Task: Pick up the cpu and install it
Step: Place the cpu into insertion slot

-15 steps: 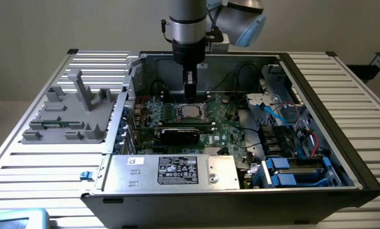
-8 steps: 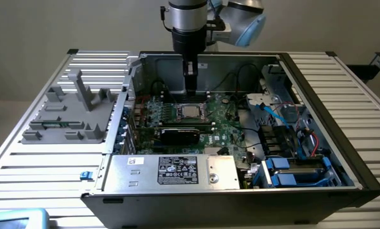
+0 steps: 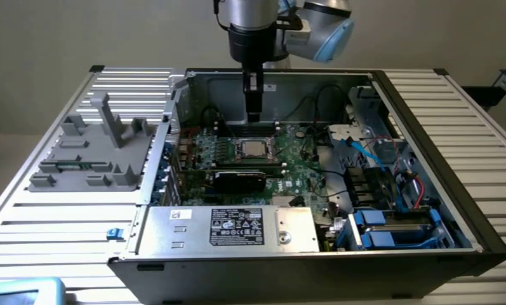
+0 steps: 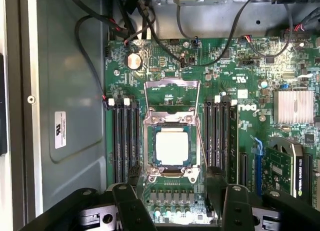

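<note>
Cpu (image 4: 172, 147) lies flat in the socket (image 4: 148, 141), silver lid up and square with the metal frame; nothing touches it.

- Gripper (image 4: 175, 203) hangs directly above the chip, jaws spread and carrying nothing; its black fingers (image 4: 131, 203) stand either side of the socket's near edge, apart from the chip.
- In the exterior view the gripper (image 3: 254, 116) points straight down into the case, tips above the board and clear of it; my guess is that the vertical approach keeps the arm off the walls and cables.
- Load plate (image 4: 170, 81) is swung back on its hinge, which leaves the socket open from above and the chip uncovered; judging from that, the chip is dropped in but not clamped.
- Memory slots (image 4: 125, 141) run in banks on both sides of the socket, all on the green motherboard (image 4: 230, 81); graphics card (image 4: 282, 166) sits beside them.
- Case (image 3: 320, 79) lies on its side with the panel off, so the board faces up for top-down work; it holds the board, black cables (image 4: 85, 56), a power supply (image 3: 235, 227) and blue-tabbed drive cages (image 3: 388, 229).
- Grey fixture tray (image 3: 92, 152) rests on the slatted table (image 3: 58, 222) at the exterior view's left; a small greenish part lies in one recess, though what it is I cannot tell.
</note>
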Robot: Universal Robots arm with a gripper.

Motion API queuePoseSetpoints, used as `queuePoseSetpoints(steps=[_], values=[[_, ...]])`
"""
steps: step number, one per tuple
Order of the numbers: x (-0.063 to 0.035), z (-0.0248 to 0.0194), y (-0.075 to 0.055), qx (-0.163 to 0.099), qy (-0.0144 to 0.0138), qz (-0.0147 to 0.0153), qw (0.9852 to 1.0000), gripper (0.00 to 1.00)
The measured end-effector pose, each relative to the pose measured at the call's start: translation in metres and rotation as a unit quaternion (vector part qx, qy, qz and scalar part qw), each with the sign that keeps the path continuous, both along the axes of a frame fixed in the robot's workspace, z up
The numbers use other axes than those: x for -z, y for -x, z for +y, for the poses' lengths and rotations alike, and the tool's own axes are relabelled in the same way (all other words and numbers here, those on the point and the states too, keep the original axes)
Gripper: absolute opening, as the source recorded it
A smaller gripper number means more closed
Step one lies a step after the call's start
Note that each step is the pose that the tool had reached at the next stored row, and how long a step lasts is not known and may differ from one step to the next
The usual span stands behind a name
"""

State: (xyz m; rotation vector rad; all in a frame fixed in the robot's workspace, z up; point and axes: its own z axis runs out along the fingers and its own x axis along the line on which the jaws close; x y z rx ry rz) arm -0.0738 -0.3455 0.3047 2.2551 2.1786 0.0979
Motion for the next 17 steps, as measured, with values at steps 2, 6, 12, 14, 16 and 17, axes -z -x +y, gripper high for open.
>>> queuePoseSetpoints(steps=[2,6,12,14,16,17], values=[[-0.004,-0.0005,-0.001,0.0,0.0,0.0021,1.0,0.62],[-0.013,-0.0018,-0.004,0.0,0.0,0.005,1.0,0.62],[-0.0231,-0.0036,-0.008,0.0,-0.0006,0.0081,1.0,0.62],[-0.0231,-0.0038,-0.008,0.0,-0.0007,0.0088,1.0,0.62],[-0.0231,-0.0038,-0.008,0.0,-0.0007,0.0089,1.0,0.62],[-0.0232,-0.0038,-0.008,0.0,-0.0006,0.0089,1.0,0.62]])
